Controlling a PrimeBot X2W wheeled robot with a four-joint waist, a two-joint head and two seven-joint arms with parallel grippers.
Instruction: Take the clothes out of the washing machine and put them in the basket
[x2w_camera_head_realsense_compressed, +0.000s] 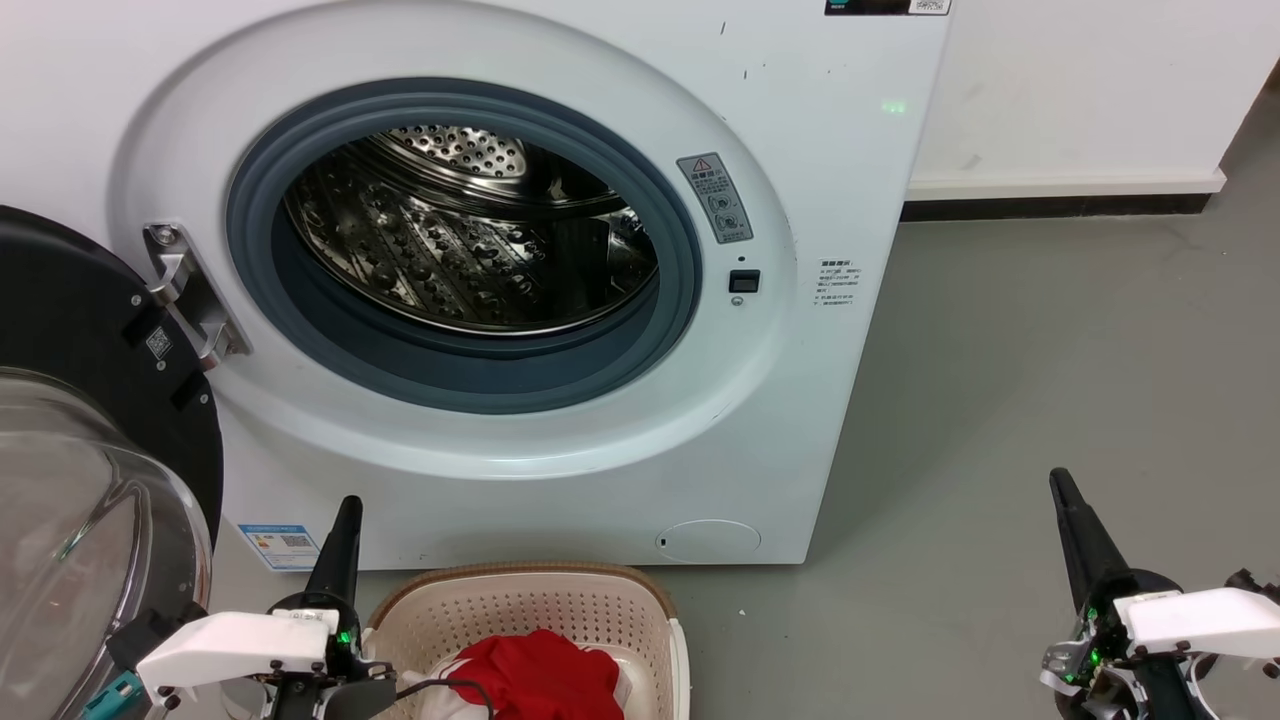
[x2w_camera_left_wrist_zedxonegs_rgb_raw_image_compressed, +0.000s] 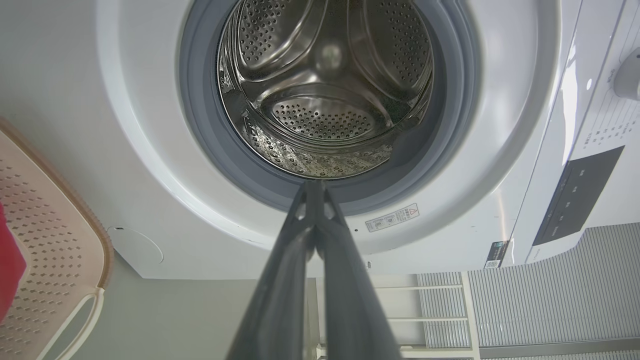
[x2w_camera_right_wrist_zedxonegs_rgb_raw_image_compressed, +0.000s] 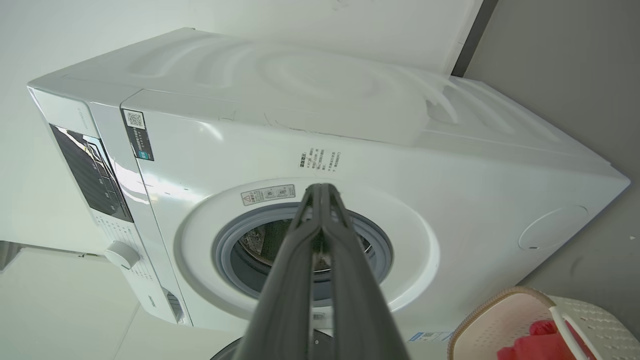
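The white washing machine (x2w_camera_head_realsense_compressed: 800, 330) stands before me, its door (x2w_camera_head_realsense_compressed: 90, 480) swung open to the left. Its steel drum (x2w_camera_head_realsense_compressed: 470, 230) holds no clothes that I can see. Red clothes (x2w_camera_head_realsense_compressed: 545, 675) lie in the cream basket (x2w_camera_head_realsense_compressed: 520, 600) on the floor in front of the machine. My left gripper (x2w_camera_head_realsense_compressed: 347, 505) is shut and empty, just left of the basket. My right gripper (x2w_camera_head_realsense_compressed: 1058, 482) is shut and empty, over the grey floor to the right. In the left wrist view the shut fingers (x2w_camera_left_wrist_zedxonegs_rgb_raw_image_compressed: 312, 200) point at the drum (x2w_camera_left_wrist_zedxonegs_rgb_raw_image_compressed: 320, 90); the basket (x2w_camera_left_wrist_zedxonegs_rgb_raw_image_compressed: 55, 240) shows at the left edge.
Grey floor (x2w_camera_head_realsense_compressed: 1050, 350) spreads right of the machine up to a white wall with a dark skirting line (x2w_camera_head_realsense_compressed: 1060, 205). The glass door bowl (x2w_camera_head_realsense_compressed: 90, 560) bulges close to my left arm. In the right wrist view the basket (x2w_camera_right_wrist_zedxonegs_rgb_raw_image_compressed: 505, 310) and red clothes (x2w_camera_right_wrist_zedxonegs_rgb_raw_image_compressed: 537, 342) sit at the lower right.
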